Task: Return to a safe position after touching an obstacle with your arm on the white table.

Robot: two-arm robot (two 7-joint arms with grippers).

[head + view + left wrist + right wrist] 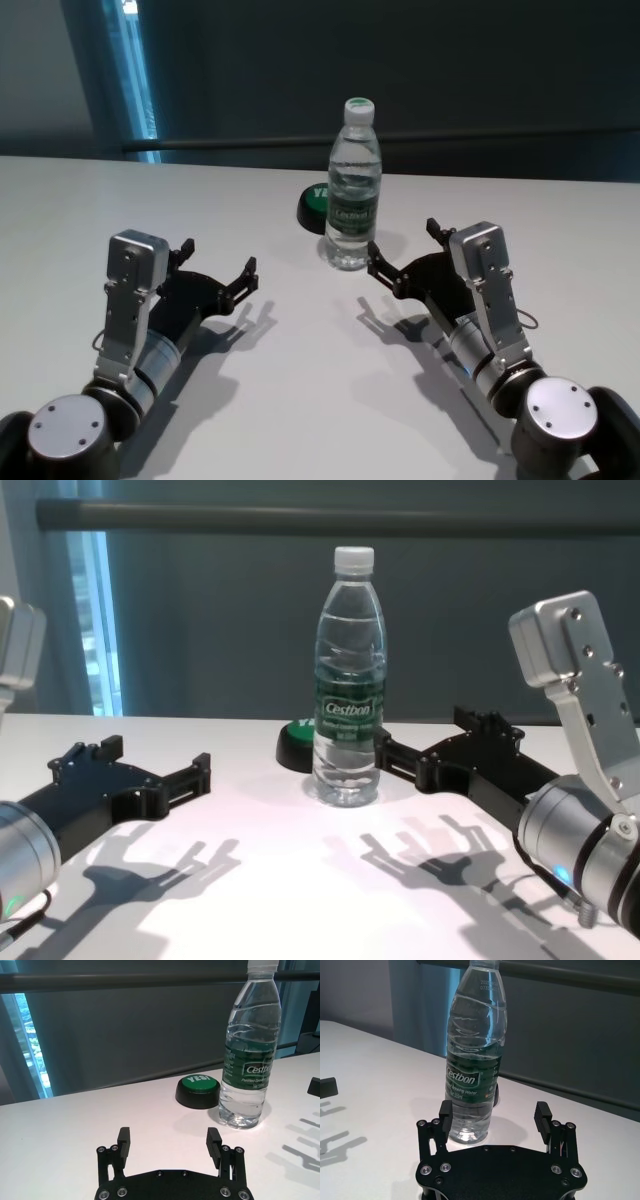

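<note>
The obstacle, a tall clear water bottle [353, 190] with a white cap and a dark green "Cestbon" label, stands upright on the white table [300, 390] at mid depth. My right gripper [404, 243] is open and empty, low over the table just right of the bottle's base. One fingertip [445, 1108] is right at the bottle [472, 1050]; I cannot tell if it touches. My left gripper [218, 258] is open and empty, low over the table well left of the bottle. It shows in the left wrist view [169, 1135], with the bottle [250, 1060] farther off.
A low black disc with a green "YES" top [312, 207] lies just behind and left of the bottle, and shows in the left wrist view [197, 1091]. A dark rail and wall [300, 520] run beyond the table's far edge.
</note>
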